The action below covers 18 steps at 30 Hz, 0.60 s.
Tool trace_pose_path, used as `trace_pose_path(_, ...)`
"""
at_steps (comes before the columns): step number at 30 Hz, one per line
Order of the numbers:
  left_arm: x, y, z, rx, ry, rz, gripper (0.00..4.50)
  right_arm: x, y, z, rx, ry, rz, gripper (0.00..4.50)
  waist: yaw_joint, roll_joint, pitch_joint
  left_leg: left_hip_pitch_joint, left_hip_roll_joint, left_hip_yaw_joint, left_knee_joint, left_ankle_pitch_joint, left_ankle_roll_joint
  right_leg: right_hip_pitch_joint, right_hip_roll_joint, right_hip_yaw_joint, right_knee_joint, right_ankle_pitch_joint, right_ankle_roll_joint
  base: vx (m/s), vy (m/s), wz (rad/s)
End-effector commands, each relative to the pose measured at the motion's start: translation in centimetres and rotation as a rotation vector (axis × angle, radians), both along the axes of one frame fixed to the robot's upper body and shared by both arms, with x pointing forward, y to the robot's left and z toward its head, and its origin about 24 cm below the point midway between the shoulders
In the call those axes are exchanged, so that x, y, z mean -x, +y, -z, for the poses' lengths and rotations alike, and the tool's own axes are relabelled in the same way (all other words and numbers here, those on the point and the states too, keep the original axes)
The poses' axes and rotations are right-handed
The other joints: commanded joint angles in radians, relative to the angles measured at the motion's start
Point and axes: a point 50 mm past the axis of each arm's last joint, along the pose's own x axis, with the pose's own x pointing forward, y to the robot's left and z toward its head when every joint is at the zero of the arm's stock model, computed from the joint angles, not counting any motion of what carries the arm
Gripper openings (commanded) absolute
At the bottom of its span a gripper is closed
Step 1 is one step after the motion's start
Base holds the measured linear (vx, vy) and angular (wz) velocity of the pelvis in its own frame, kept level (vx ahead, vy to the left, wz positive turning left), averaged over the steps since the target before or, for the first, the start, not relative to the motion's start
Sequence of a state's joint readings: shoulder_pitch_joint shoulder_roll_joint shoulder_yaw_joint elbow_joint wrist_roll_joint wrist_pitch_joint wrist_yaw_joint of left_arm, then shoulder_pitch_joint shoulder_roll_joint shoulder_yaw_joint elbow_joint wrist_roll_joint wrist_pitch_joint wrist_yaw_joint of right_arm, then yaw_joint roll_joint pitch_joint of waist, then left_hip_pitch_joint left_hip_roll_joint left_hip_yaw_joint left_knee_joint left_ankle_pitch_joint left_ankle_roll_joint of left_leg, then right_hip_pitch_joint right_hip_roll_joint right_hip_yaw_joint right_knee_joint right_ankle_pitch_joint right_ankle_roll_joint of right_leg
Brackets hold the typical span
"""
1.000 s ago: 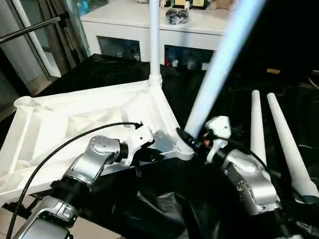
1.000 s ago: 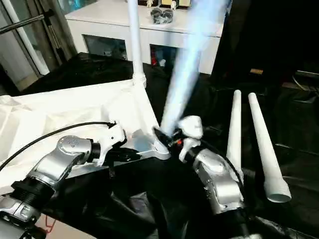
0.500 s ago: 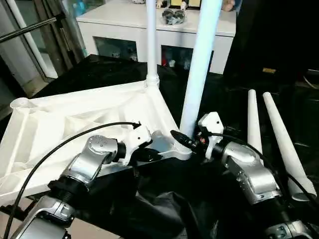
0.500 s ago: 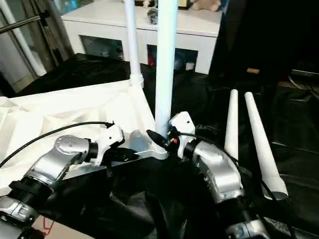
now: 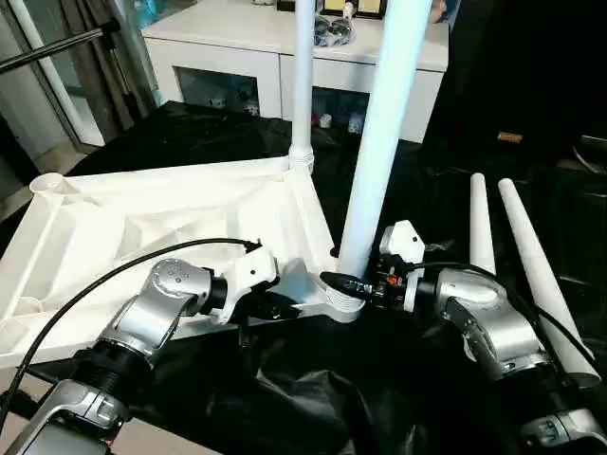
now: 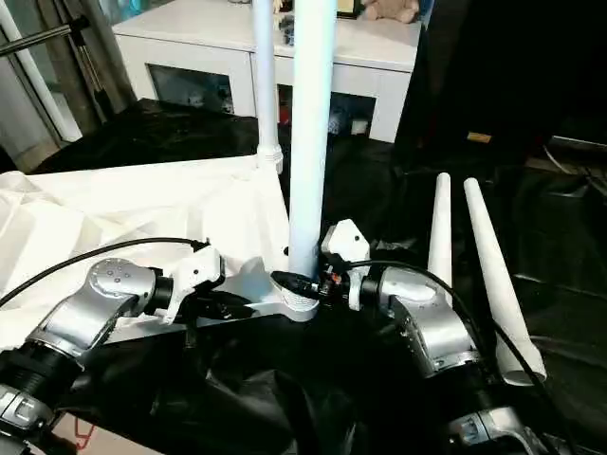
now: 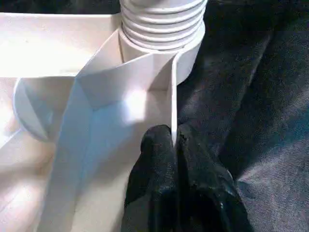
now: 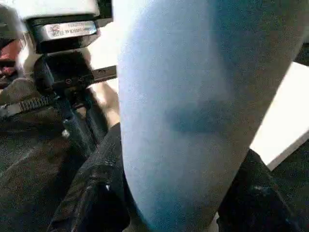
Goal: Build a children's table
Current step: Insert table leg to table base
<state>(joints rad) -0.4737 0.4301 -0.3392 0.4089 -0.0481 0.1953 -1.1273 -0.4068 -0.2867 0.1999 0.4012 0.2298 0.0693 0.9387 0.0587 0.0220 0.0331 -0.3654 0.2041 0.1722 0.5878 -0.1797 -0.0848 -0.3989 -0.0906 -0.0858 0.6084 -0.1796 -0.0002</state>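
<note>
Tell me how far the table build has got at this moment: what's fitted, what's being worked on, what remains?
Done: one leg stands upright in the far corner socket of the upside-down tabletop. In hand: the right gripper is shut on a second leg, upright at the near corner socket, its threads at the socket in the left wrist view; the left gripper pinches the tabletop's rim beside it. Left: two loose legs on the black cloth, with empty sockets on the tabletop's other side.

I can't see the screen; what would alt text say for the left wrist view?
Two black fingers of the left gripper pinch the thin upright wall of the white plastic tabletop, which lies underside up. Just beyond them, the ribbed white end of a tubular leg sits in the round corner socket, with crinkled black sheeting alongside.
</note>
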Motion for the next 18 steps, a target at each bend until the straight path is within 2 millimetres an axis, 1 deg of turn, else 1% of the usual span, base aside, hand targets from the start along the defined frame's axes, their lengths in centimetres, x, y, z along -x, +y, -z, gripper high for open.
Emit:
trace_pose_path(1, -1.0, -0.9, -1.7, 0.065, -0.076, -0.046, 0.0, 0.7, -0.8, 4.3, 0.14, 0.159, 0.115, 1.89, -0.003, -0.004, -0.04, 0.009, 0.022, -0.007, -0.081, -0.355, 0.007, 0.034, -0.054, 0.044, -0.099, -0.444, -0.164, 0.0, 0.0, 0.0)
trace_pose_path(2, -1.4, -1.2, -1.8, 0.069, -0.086, -0.083, 0.0, 0.0, -1.1, 4.6, 0.154, 0.159, 0.207, 1.89, -0.004, -0.004, -0.039, 0.011, 0.021, -0.009, -0.081, -0.365, 0.002, 0.034, -0.055, 0.043, -0.101, -0.468, -0.156, 0.0, 0.0, 0.0)
trace_pose_path(3, -1.6, -1.4, -1.8, 0.069, -0.091, -0.098, 0.0, -0.3, -1.2, 4.7, 0.159, 0.161, 0.247, 1.89, -0.009, -0.005, -0.037, 0.011, 0.02, -0.01, -0.081, -0.379, -0.006, 0.031, -0.054, 0.043, -0.104, -0.503, -0.141, 0.0, 0.0, 0.0)
trace_pose_path(4, -2.1, -1.9, -2.0, 0.068, -0.108, -0.132, 0.0, -1.0, -1.4, 4.9, 0.171, 0.168, 0.351, 1.89, -0.014, -0.005, -0.033, 0.014, 0.017, -0.012, -0.081, -0.4, -0.011, 0.028, -0.054, 0.039, -0.111, -0.552, -0.122, 0.0, 0.0, 0.0)
trace_pose_path(5, -2.4, -2.1, -2.1, 0.064, -0.114, -0.161, 0.0, -1.4, -1.5, 5.0, 0.175, 0.176, 0.408, 1.89, -0.017, -0.003, -0.031, 0.021, 0.013, -0.014, -0.077, -0.431, -0.017, 0.023, -0.055, 0.034, -0.121, -0.623, -0.097, 0.0, 0.0, 0.0)
trace_pose_path(6, -2.7, -2.4, -2.2, 0.062, -0.12, -0.194, 0.0, -1.7, -1.6, 5.2, 0.174, 0.189, 0.465, 1.89, -0.022, -0.004, -0.031, 0.023, 0.011, -0.017, -0.075, -0.447, -0.019, 0.021, -0.057, 0.028, -0.129, -0.666, -0.076, 0.0, 0.0, 0.0)
trace_pose_path(7, -3.0, -2.8, -2.3, 0.062, -0.126, -0.225, 0.0, -2.0, -1.5, 5.3, 0.171, 0.2, 0.513, 1.89, -0.023, -0.003, -0.031, 0.024, 0.01, -0.018, -0.074, -0.454, -0.018, 0.021, -0.056, 0.024, -0.133, -0.678, -0.066, 0.0, 0.0, 0.0)
trace_pose_path(8, -3.4, -3.3, -2.4, 0.06, -0.131, -0.262, 0.0, -2.2, -1.5, 5.4, 0.167, 0.212, 0.561, 1.89, -0.023, 0.001, -0.031, 0.026, 0.01, -0.019, -0.074, -0.463, -0.018, 0.02, -0.056, 0.021, -0.134, -0.681, -0.063, 0.0, 0.0, 0.0)
trace_pose_path(9, -3.9, -3.8, -2.5, 0.055, -0.135, -0.321, 0.0, -2.5, -1.3, 5.6, 0.16, 0.234, 0.606, 1.89, -0.03, 0.002, -0.031, 0.03, 0.012, -0.02, -0.074, -0.482, -0.017, 0.02, -0.053, 0.011, -0.141, -0.67, -0.062, 0.0, 0.0, 0.0)
trace_pose_path(10, -3.9, -3.8, -2.5, 0.055, -0.135, -0.321, 0.0, -2.5, -1.3, 5.6, 0.16, 0.234, 0.606, 1.89, -0.027, 0.002, -0.032, 0.032, 0.01, -0.022, -0.074, -0.478, -0.015, 0.021, -0.055, 0.009, -0.144, -0.661, -0.062, 0.0, 0.0, 0.0)
trace_pose_path(11, -4.4, -4.6, -2.6, 0.053, -0.143, -0.382, 0.0, -2.7, -1.0, 5.8, 0.153, 0.254, 0.654, 1.89, -0.03, 0.001, -0.033, 0.028, 0.013, -0.022, -0.078, -0.48, -0.009, 0.025, -0.053, 0.007, -0.143, -0.632, -0.068, 0.0, 0.0, 0.0)
trace_pose_path(12, -4.8, -5.4, -2.6, 0.059, -0.14, -0.432, 0.0, -2.9, -0.6, 6.0, 0.147, 0.277, 0.695, 1.89, -0.031, 0.01, -0.03, 0.034, 0.015, -0.021, -0.081, -0.501, -0.009, 0.02, -0.051, 0.006, -0.148, -0.618, -0.076, 0.0, 0.0, 0.0)
trace_pose_path(13, -4.9, -6.2, -2.6, 0.061, -0.136, -0.452, 0.0, -3.0, -0.1, 6.1, 0.138, 0.299, 0.713, 1.89, -0.032, 0.01, -0.03, 0.038, 0.014, -0.022, -0.079, -0.512, -0.009, 0.019, -0.051, 0.001, -0.15, -0.61, -0.079, 0.0, 0.0, 0.0)
trace_pose_path(14, -5.0, -6.8, -2.5, 0.056, -0.135, -0.456, 0.0, -3.0, 0.5, 6.2, 0.132, 0.32, 0.714, 1.89, -0.035, 0.01, -0.03, 0.036, 0.013, -0.024, -0.081, -0.525, -0.006, 0.023, -0.051, -0.002, -0.151, -0.601, -0.081, 0.0, 0.0, 0.0)
trace_pose_path(15, -5.0, -7.2, -2.3, 0.048, -0.133, -0.45, 0.0, -3.0, 1.0, 6.3, 0.136, 0.327, 0.699, 1.89, -0.035, 0.015, -0.028, 0.036, 0.016, -0.027, -0.085, -0.545, -0.007, 0.025, -0.051, -0.004, -0.153, -0.592, -0.078, 0.0, 0.0, 0.0)
trace_pose_path(16, -5.0, -7.4, -2.3, 0.041, -0.132, -0.446, 0.0, -2.9, 1.4, 6.4, 0.143, 0.329, 0.687, 1.89, -0.036, 0.015, -0.03, 0.037, 0.016, -0.028, -0.086, -0.55, -0.007, 0.028, -0.052, -0.004, -0.153, -0.582, -0.079, 0.0, 0.0, 0.0)
trace_pose_path(17, -4.9, -7.5, -2.2, 0.036, -0.132, -0.446, 0.0, -2.8, 1.7, 6.5, 0.149, 0.331, 0.674, 1.89, -0.036, 0.016, -0.033, 0.03, 0.017, -0.03, -0.091, -0.544, -0.005, 0.036, -0.055, -0.002, -0.148, -0.553, -0.084, 0.0, 0.0, 0.0)
trace_pose_path(18, -4.9, -7.5, -2.2, 0.036, -0.132, -0.446, 0.0, -2.8, 1.7, 6.5, 0.149, 0.331, 0.674, 1.89, -0.035, 0.014, -0.032, 0.027, 0.018, -0.029, -0.094, -0.541, -0.001, 0.035, -0.056, 0.001, -0.148, -0.543, -0.087, 0.0, 0.0, 0.0)
